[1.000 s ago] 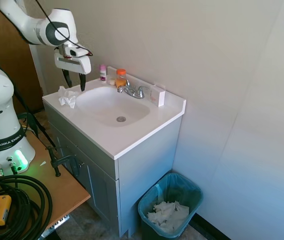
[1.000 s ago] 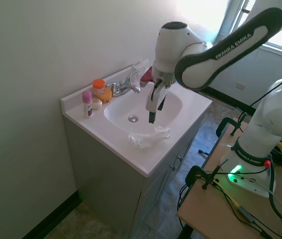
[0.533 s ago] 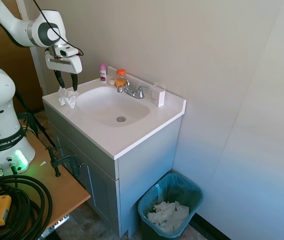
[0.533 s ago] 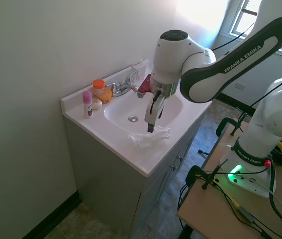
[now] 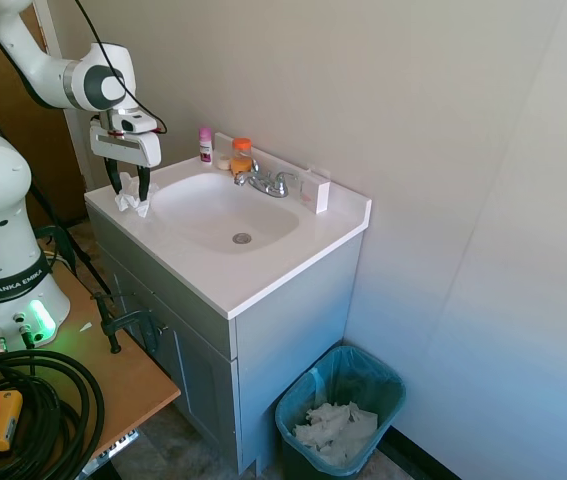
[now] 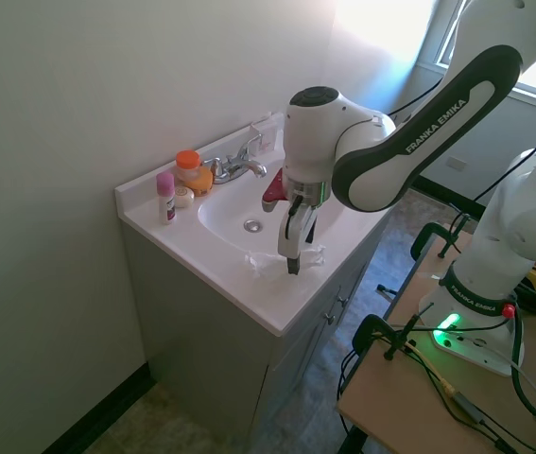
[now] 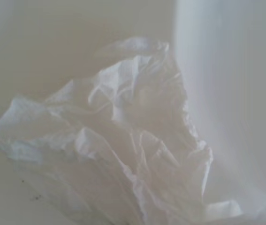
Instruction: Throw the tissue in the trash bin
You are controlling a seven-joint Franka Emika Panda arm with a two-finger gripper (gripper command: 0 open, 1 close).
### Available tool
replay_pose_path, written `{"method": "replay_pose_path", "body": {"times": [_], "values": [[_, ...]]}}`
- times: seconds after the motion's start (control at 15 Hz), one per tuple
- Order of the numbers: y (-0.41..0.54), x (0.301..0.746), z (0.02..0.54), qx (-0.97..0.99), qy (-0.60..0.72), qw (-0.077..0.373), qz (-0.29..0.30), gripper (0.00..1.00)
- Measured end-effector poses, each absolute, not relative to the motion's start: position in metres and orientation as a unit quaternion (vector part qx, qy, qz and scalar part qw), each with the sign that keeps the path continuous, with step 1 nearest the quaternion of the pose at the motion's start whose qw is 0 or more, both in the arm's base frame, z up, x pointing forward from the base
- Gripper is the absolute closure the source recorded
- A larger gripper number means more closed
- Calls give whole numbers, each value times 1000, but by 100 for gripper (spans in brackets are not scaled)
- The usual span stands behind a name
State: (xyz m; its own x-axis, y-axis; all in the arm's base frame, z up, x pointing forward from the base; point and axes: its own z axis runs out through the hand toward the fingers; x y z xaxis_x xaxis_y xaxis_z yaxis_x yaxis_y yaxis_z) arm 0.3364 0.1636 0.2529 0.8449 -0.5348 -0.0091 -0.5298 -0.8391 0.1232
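Tissue [image 5: 131,203] seemingly between parted fingers [image 5: 143,186]

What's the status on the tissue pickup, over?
Gripper open, fingers straddling the tissue on the vanity top. Not grasped yet. Trash bin on floor beside vanity, nothing in the way.

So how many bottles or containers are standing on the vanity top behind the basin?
2 clear ones: a pink-capped bottle in the back corner and an orange-capped container beside the faucet. A small pale item between them is unclear.
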Motion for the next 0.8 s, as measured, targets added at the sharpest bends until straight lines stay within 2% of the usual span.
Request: {"method": "replay_pose_path", "body": {"times": [0.8], "values": [[154,339,240,957,-282,56,-43,100]]}}
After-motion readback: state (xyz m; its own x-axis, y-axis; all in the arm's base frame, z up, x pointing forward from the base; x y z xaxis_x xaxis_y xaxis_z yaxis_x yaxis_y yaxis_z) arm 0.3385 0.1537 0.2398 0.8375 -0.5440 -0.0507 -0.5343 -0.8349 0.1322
